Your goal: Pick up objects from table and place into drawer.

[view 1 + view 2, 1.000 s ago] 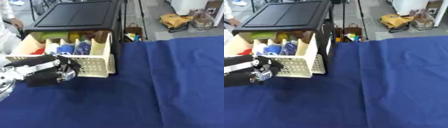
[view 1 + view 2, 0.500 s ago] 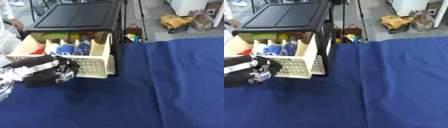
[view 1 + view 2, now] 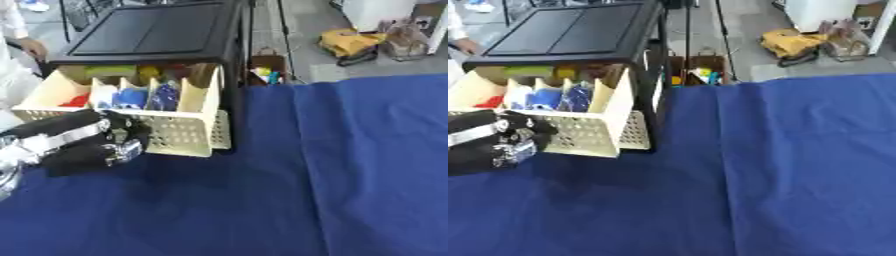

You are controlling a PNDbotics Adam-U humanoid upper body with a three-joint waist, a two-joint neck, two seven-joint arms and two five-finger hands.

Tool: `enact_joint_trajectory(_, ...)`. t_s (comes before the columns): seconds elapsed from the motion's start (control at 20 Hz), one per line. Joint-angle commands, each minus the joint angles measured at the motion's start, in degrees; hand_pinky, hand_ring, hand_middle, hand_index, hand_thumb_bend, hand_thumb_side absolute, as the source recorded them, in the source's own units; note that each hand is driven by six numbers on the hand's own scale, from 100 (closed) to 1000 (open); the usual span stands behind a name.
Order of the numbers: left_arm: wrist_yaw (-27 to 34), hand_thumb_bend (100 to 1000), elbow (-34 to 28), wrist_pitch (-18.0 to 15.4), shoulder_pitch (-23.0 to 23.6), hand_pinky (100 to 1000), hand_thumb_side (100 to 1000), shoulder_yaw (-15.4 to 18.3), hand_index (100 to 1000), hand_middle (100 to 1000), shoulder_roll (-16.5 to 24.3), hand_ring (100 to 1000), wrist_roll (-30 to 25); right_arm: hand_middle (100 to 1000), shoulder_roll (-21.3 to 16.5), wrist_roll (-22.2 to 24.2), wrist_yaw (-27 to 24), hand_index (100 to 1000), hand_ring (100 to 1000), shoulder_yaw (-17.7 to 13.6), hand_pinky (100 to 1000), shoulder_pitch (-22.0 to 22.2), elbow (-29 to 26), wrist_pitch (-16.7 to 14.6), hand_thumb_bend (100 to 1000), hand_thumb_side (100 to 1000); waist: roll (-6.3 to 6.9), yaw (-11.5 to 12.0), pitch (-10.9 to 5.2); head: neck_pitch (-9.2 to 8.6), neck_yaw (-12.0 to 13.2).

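Drawer (image 3: 131,112): cream perforated plastic bin pulled out of a black cabinet (image 3: 166,35) at the far left of the table, front wall overhanging the blue cloth (image 3: 332,175)
Contents: a red thing at the left, white and blue packets in the middle slots, yellow and green shapes at the back; upright dividers split it into narrow compartments, most already filled
Handling, as a judgement: thin moulded plastic, light and a little flexible; the front wall and its top rim look like the place to push or hold it, not the slim dividers
Objects left on the table: none show on the cloth in either view, so the picking part looks finished or nearly so
Left hand (image 3: 83,145): low at the left edge, just in front of the drawer's front wall, fingers curled in and holding nothing that shows; contact with the wall cannot be told
Right hand: in neither view
Edges: the drawer's right corner stands close to the cabinet frame
Open room: wide bare cloth to the right and toward the near edge, free for the arm to swing
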Motion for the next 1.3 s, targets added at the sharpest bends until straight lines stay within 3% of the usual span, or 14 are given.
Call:
enact_joint_trajectory(0.05, -0.39, 100, -0.03, -0.01, -0.52, 136, 1000, 1.16, 908, 785, 1.84, 483, 0.27, 599, -0.92, -0.85, -0.68, 739, 848, -0.56, 831, -1.16, -0.82, 1.15, 100, 1000, -0.15, -0.09, -0.79, -0.68, 0.07)
enact_joint_trajectory(0.6, 1.69, 100, -0.03, 0.56, -4.48, 137, 1000, 0.31, 937, 775, -0.19, 486, -0.22, 598, -0.77, -0.77, -0.67, 740, 849, -0.55, 832, -1.12, -0.82, 1.21, 100, 1000, 0.05, -0.42, -0.88, -0.88, 0.48)
enact_joint_trajectory(1.3, 0.67, 100, -0.03, 2.28, -5.03, 135, 1000, 0.04, 926, 776, -0.68, 484, -0.74, 596, -0.72, -0.75, -0.72, 740, 849, -0.56, 833, -1.27, -0.82, 1.26, 100, 1000, 0.16, -1.01, -0.57, -1.47, 0.58)
